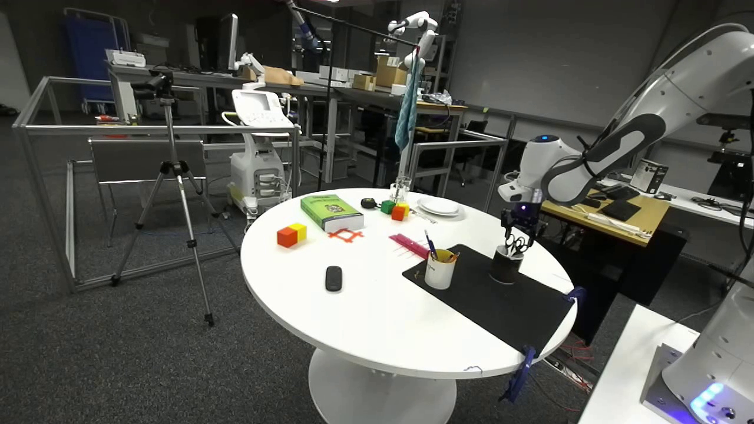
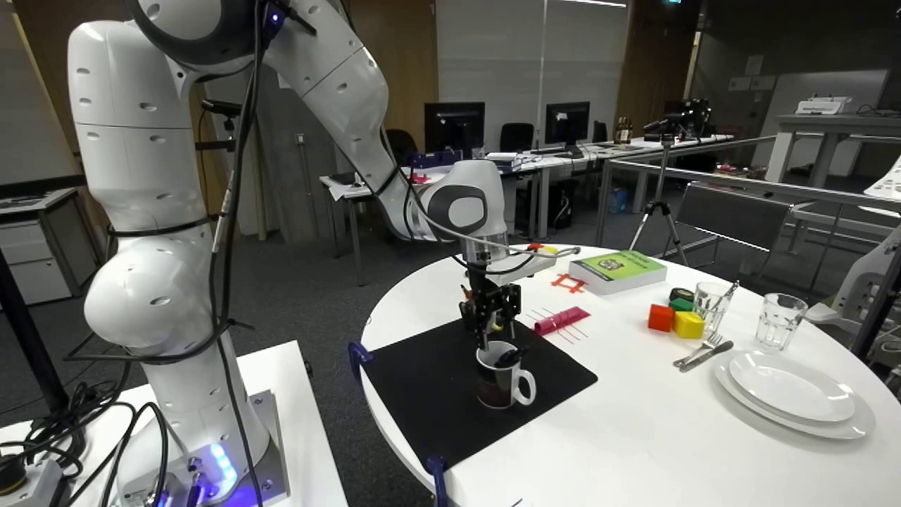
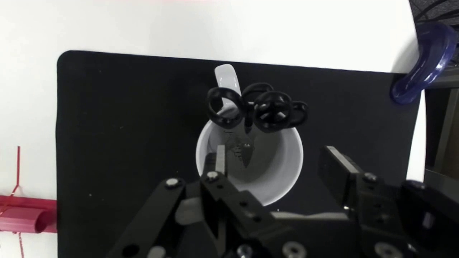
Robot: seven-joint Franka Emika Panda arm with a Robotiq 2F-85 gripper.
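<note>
Plainly, the tool (image 3: 278, 158) hangs spread wide and empty over a mug (image 2: 495, 387) with black-handled scissors (image 3: 248, 116) inside. The mug stands on a black mat (image 1: 495, 306), blue clamps (image 1: 520, 377) at its edge, on a round white counter (image 1: 365, 318); beyond, a tripod (image 1: 175, 169) stands on dark carpet (image 1: 118, 353).

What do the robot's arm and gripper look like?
The arm is white with rounded joints, dark grey sections and black cables strapped along it; blue lights glow on its base. The gripper is black, with jointed fingers, silver screws and pale-edged pads.
</note>
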